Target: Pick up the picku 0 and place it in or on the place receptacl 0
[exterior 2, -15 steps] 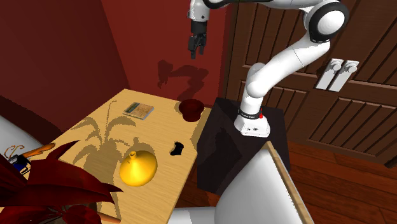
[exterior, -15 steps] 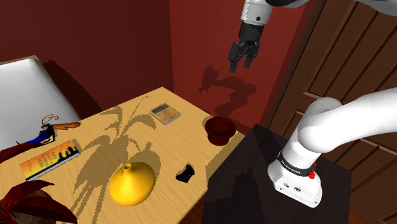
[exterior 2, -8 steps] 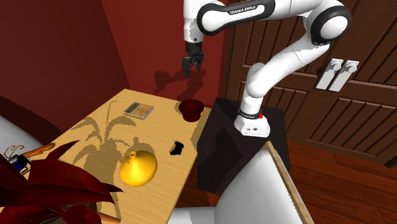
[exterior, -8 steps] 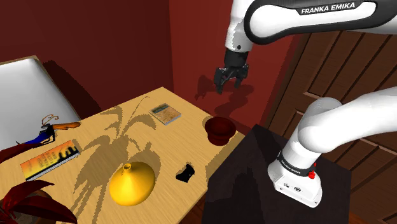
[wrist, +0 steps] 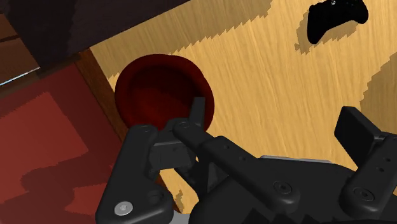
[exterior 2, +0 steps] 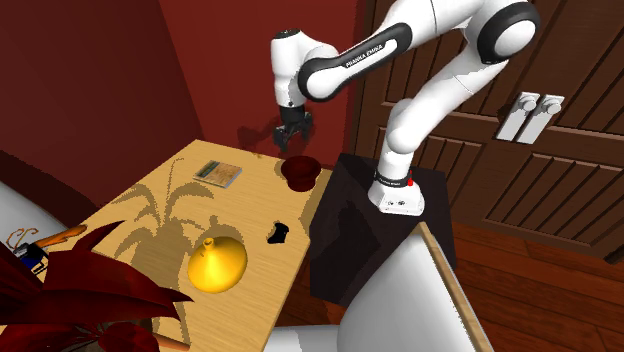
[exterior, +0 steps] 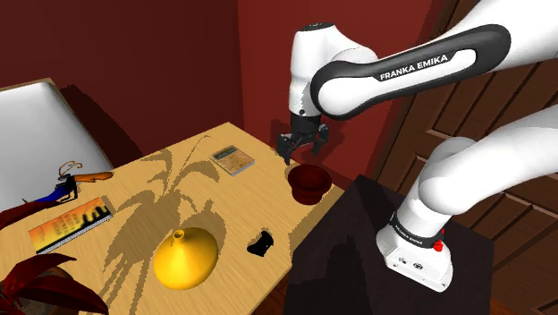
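Gripper [exterior: 301,157] hangs over the corner of the light wooden counter [exterior: 237,208], just above and beside the dark red round bowl [exterior: 307,188]. Its black fingers are spread wide w/ nothing between them. Pick item is prob. the small black game controller [exterior: 261,243]. It lies flat on the counter near the edge by the stand, well apart from gripper and bowl, roughly between the bowl and a yellow bulb-shaped vase [exterior: 185,258]. In the wrist view the controller [wrist: 337,18] sits out beyond the fingers, and the bowl [wrist: 159,89] is close behind one finger.

Handling, as a guess: light, rigid, smooth curved shell, so it may slip or twist if pinched at a horn. Best hold looks to be across the narrow middle, coming straight down w/ the jaws set across its short axis. Not fragile. The bowl is open, so an easy drop target.
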